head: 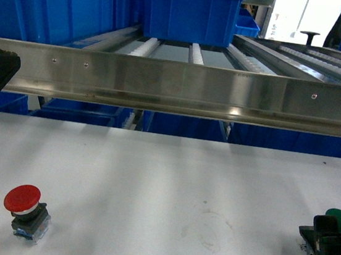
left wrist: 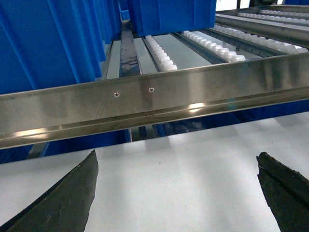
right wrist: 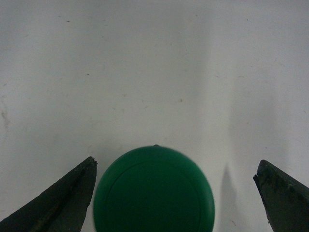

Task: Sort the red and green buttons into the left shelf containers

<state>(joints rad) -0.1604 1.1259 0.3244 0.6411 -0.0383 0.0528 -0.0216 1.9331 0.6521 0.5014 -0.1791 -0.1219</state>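
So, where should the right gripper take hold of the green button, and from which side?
Probably from straight above, on the round rim of the green button. Its domed cap faces up between the open fingers of the right gripper, so closing on opposite sides of the cap should hold it.

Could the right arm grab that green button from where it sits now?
Probably yes. In the right wrist view the open right tool has a finger on each side of the green button, touching neither, with only bare white table around it and nothing in between.
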